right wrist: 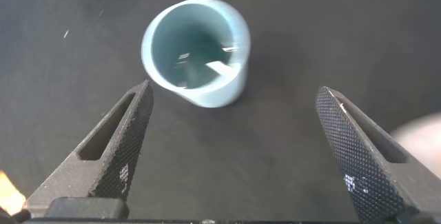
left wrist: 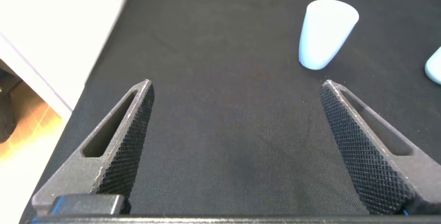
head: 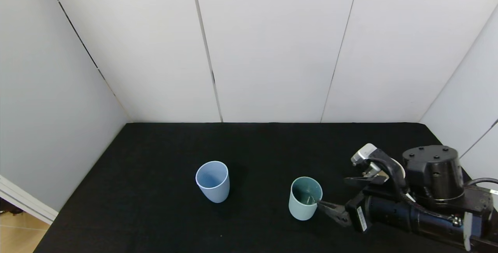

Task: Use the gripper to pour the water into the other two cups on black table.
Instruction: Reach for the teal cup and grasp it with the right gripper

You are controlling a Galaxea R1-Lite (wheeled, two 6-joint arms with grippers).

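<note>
A teal-green tumbler stands upright on the black table, right of centre. In the right wrist view, glints of water show inside the teal-green tumbler. My right gripper is open just to the right of it, with the lower fingertip near its rim and holding nothing. The light blue cup stands upright further left. The cream-beige cup is hidden. My left gripper is open and empty over bare table, with the light blue cup ahead of it. It is out of the head view.
White wall panels close off the table's back and both sides. A pale blurred shape sits at the edge of the right wrist view, and I cannot tell what it is. My right arm covers the table's right front corner.
</note>
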